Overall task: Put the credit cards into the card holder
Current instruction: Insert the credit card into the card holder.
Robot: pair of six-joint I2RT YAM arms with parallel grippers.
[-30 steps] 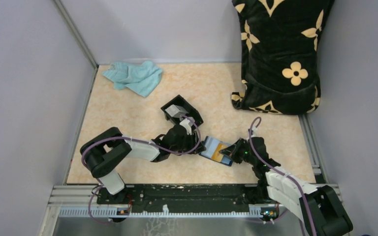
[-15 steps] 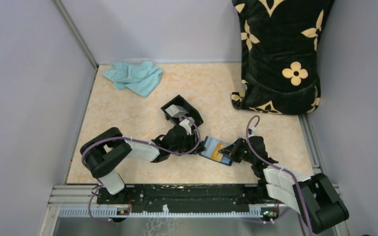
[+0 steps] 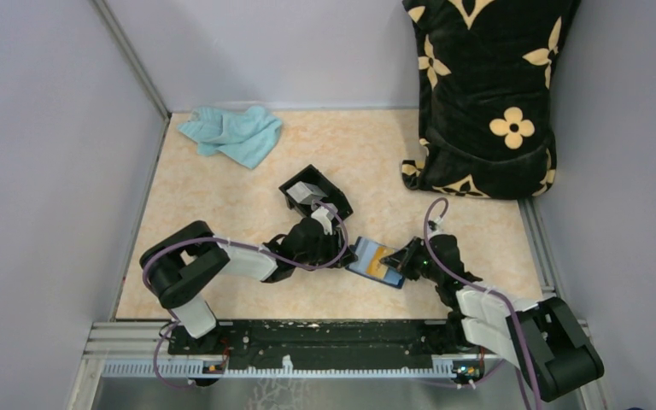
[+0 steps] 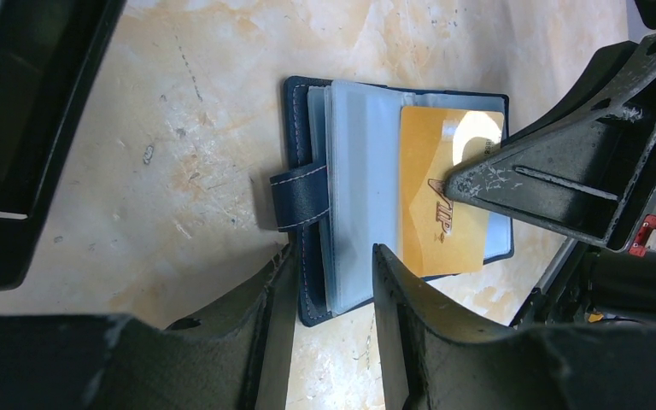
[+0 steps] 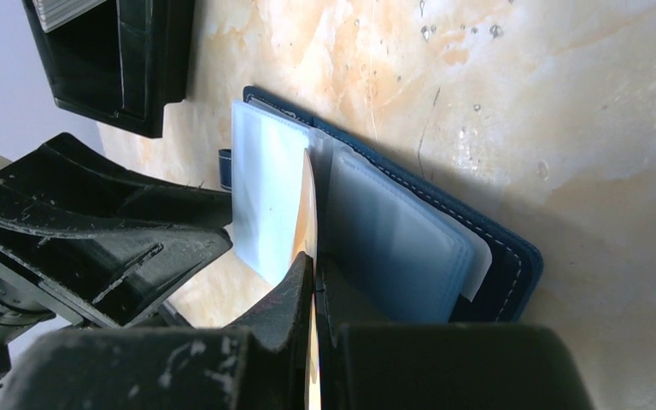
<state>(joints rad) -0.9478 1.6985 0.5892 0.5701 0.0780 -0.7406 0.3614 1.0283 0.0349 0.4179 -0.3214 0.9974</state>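
Observation:
The navy card holder (image 3: 367, 259) lies open on the table, its clear sleeves (image 4: 363, 213) fanned out. My left gripper (image 4: 333, 256) is part open at its near corner, over the cover and several sleeves, beside the closing tab (image 4: 301, 196). My right gripper (image 5: 314, 260) is shut on the orange-yellow credit card (image 4: 440, 205). That card shows edge-on (image 5: 306, 205), its far end in among the sleeves (image 5: 393, 239). Pale grey-white cards (image 3: 307, 190) lie in a black box (image 3: 333, 196) just behind the left gripper (image 3: 348, 253).
The black open-topped box (image 5: 137, 60) stands close behind the card holder. A teal cloth (image 3: 232, 134) lies at the back left. A black cushion with cream flowers (image 3: 483, 94) leans at the back right. Grey walls close in both sides.
The right arm's rear links have shifted a little. Its gripper and the orange card have edged slightly left toward the card holder. The left arm has not moved.

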